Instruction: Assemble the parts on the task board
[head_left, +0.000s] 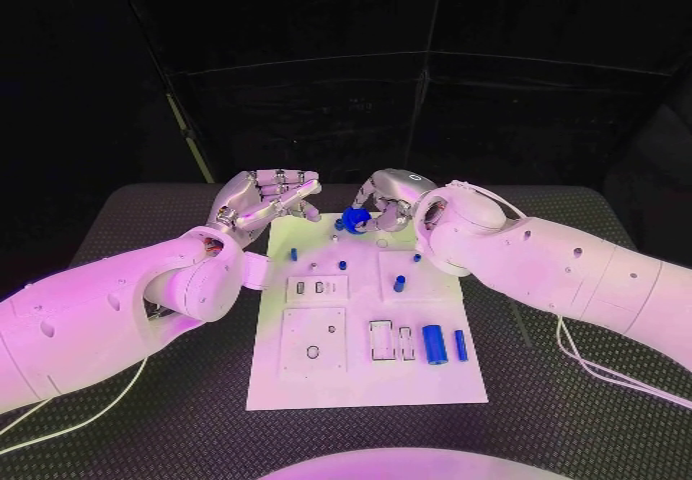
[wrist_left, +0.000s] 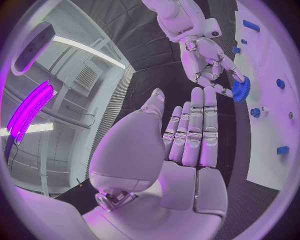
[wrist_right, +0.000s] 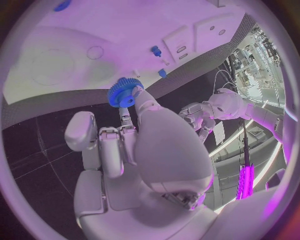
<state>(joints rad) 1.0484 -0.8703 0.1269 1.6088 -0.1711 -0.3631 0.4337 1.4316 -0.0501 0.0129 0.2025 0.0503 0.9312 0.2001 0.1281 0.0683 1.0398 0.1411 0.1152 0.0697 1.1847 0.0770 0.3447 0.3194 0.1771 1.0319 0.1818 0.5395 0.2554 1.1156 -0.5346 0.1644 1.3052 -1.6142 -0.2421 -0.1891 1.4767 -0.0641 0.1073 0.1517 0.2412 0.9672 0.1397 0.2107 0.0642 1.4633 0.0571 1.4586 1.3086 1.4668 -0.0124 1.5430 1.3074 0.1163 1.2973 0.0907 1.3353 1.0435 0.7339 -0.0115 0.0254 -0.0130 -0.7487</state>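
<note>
Right robot hand (head_left: 387, 200): pinches a blue gear (head_left: 355, 221) over the task board's (head_left: 368, 385) far edge.
Left robot hand (head_left: 264, 200): fingers apart, holds nothing, near the gear.

Inspection for markings: no legible text, label, brand, number or sign found on the task board (head_left: 368, 385), on the blue parts, on either arm or hand, or on the black surface (head_left: 577, 400). Recesses and holes in the board carry no readable characters.
</note>
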